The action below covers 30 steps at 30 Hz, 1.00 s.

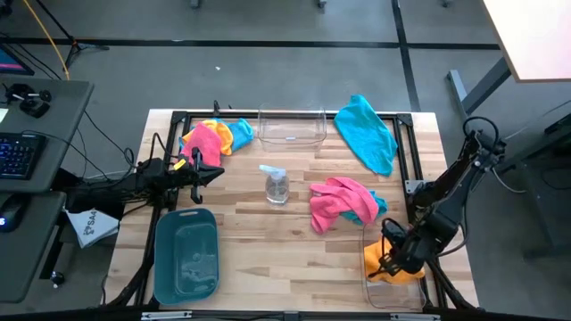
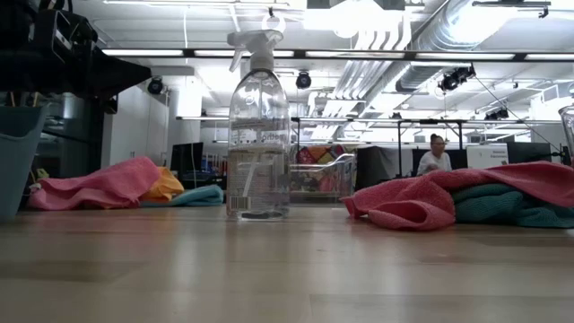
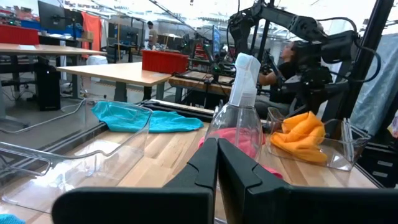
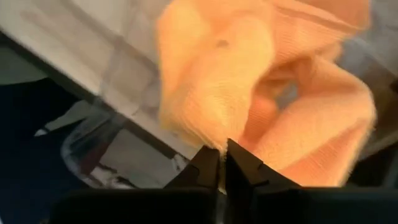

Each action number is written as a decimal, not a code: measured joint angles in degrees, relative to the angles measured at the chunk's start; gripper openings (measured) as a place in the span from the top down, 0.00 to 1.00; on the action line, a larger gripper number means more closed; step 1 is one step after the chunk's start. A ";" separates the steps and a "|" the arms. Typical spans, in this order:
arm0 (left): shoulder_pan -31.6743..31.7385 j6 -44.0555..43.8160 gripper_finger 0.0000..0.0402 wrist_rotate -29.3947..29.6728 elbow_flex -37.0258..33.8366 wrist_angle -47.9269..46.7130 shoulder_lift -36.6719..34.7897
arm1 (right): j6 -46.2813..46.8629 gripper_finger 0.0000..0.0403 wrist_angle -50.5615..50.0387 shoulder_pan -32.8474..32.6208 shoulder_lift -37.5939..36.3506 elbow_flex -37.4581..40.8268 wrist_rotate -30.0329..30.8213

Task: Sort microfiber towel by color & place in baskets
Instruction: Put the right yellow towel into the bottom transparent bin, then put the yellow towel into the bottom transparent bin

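Spray bottle (image 1: 277, 184): we see it standing up in the middle of the wooden worktop (image 1: 268, 259).
Keyboard (image 1: 20, 153): we see it on a side desk.
Person (image 2: 434, 154): we see one far back.

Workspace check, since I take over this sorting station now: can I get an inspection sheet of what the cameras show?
Surface: light wooden slat table in a black frame.
Job's things: opaque teal plastic basket, no towel seen inside; clear basket at far edge; clear basket holding an orange towel. Pink and orange towel pile; teal-blue towel spread flat; pink towel over a teal one.
Clutter: small clear spray bottle, upright, mid-table.
Grippers: left gripper shut, empty, beside the pile; right gripper shut on the orange towel over its basket.
Cables: yellow cable on the floor.
Surroundings: keyboard desk; a person seated far off.
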<state>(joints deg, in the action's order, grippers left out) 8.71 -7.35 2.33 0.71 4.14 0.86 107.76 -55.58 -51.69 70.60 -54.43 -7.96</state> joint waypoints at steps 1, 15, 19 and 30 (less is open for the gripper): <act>-0.02 0.02 1.00 0.00 0.00 0.02 0.00 | -0.29 0.91 -0.02 0.22 -0.08 -0.02 -0.85; -0.02 0.00 1.00 0.00 0.00 0.00 0.00 | -30.06 0.41 -4.58 14.61 -0.25 -14.92 8.36; -0.02 0.00 1.00 -0.01 0.00 0.00 0.00 | -42.20 0.39 -5.56 25.97 -0.25 -16.38 25.75; 0.00 0.01 1.00 0.00 0.00 -0.02 -0.01 | -71.51 0.39 18.59 63.25 -0.08 -8.87 23.79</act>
<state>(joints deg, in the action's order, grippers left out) 8.71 -7.35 2.33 0.71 4.13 0.85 36.25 -36.98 11.56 70.52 -63.30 15.83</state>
